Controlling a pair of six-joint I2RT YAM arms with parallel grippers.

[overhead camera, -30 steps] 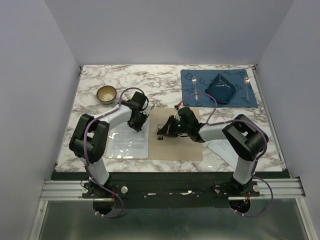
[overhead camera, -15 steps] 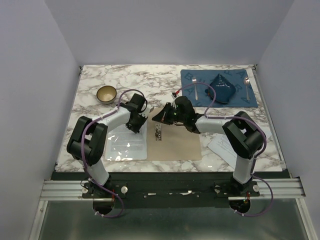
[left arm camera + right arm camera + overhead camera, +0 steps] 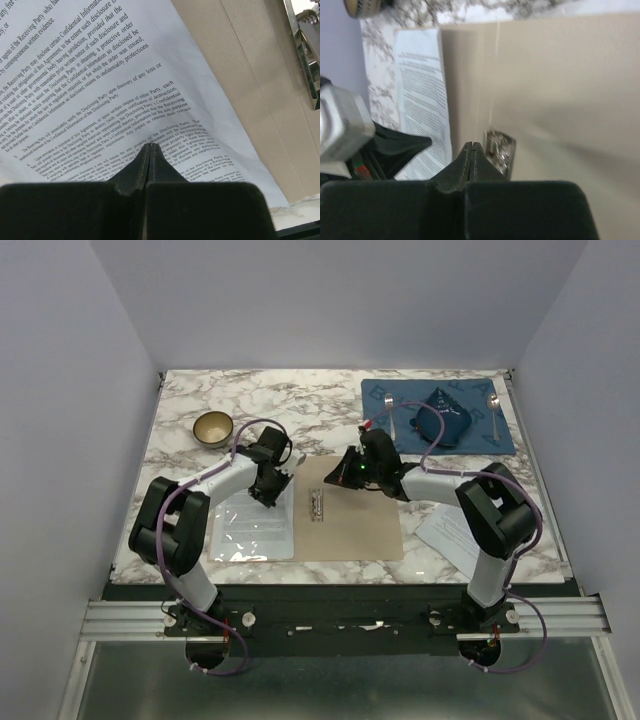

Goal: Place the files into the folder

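The tan folder (image 3: pixel 355 525) lies open in the middle of the table, its metal clip (image 3: pixel 318 507) along the spine. A white printed file (image 3: pixel 255 525) lies on the folder's left leaf. My left gripper (image 3: pixel 264 494) is shut with nothing in it, its tips low over that sheet's upper right part (image 3: pixel 100 85). My right gripper (image 3: pixel 337 477) is shut and empty, hovering over the folder's far edge just beyond the clip (image 3: pixel 499 150). In the right wrist view the folder (image 3: pixel 560 75) fills the right side, with the file (image 3: pixel 422 100) to its left. Another file (image 3: pixel 447 531) lies at the right, partly under the right arm.
A small brown bowl (image 3: pixel 212 428) stands at the back left. A blue placemat (image 3: pixel 385 425) at the back right carries a fork (image 3: pixel 390 412), a folded dark napkin (image 3: pixel 443 416) and a spoon (image 3: pixel 494 410). White walls close in the table on three sides.
My right gripper has lifted off the clip and pulled back toward the folder's far edge, leaving the clip flat on the spine. My left gripper stayed in place over the sheet.
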